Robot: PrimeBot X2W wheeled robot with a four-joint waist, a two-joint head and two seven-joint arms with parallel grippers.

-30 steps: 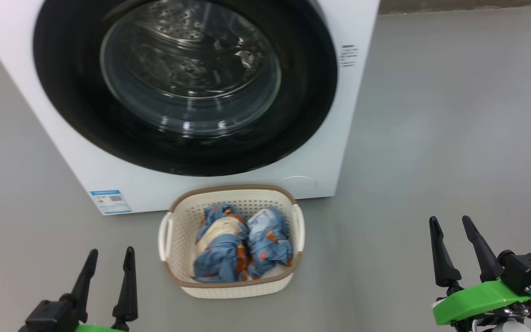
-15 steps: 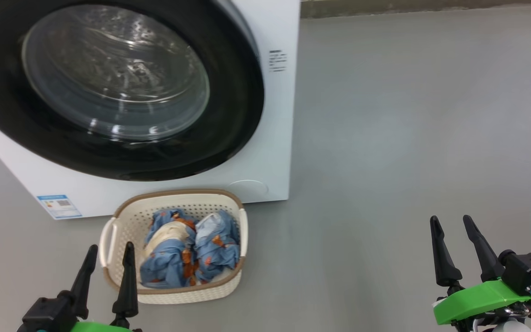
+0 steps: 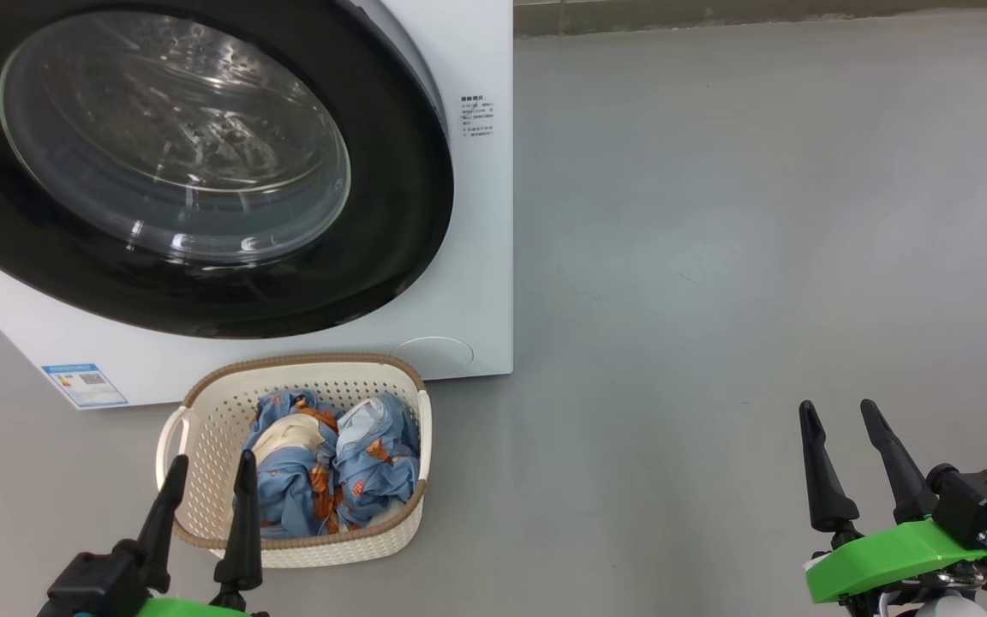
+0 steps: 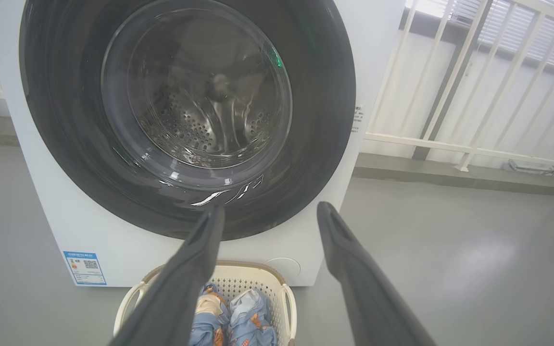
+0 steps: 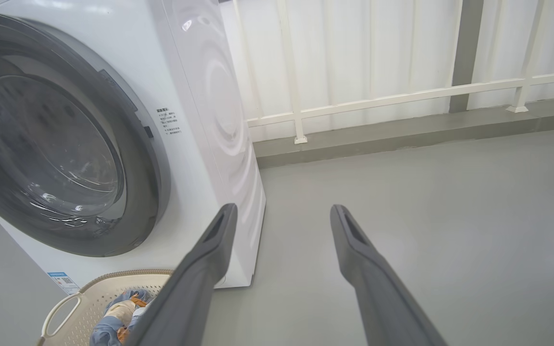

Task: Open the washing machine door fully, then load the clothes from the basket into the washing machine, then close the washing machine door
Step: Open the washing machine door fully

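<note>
A white washing machine (image 3: 476, 257) stands on a grey floor (image 3: 759, 257), with a white railing (image 5: 402, 96) running along the wall beside and behind it in the wrist views. The washing machine door (image 3: 391, 214), a wide glossy black ring around a bulging glass window, stands slightly ajar from the machine's front, and the perforated steel drum shows through the glass in the left wrist view.

On the floor just in front of the machine, below the door's lower edge, rests the cream basket (image 3: 301, 361) with its brown woven-look rim. The clothes (image 3: 356, 463), two bundles of light blue printed fabric with a cream patch, lie side by side inside it.

In the head view the left gripper (image 3: 212, 460) hangs low at the near left corner of the basket, jaws parted and holding nothing. The right gripper (image 3: 836, 404) hangs well apart from the basket over bare floor, its jaws likewise spread and empty.

A small blue label (image 3: 82, 384) marks the machine's lower left corner.
</note>
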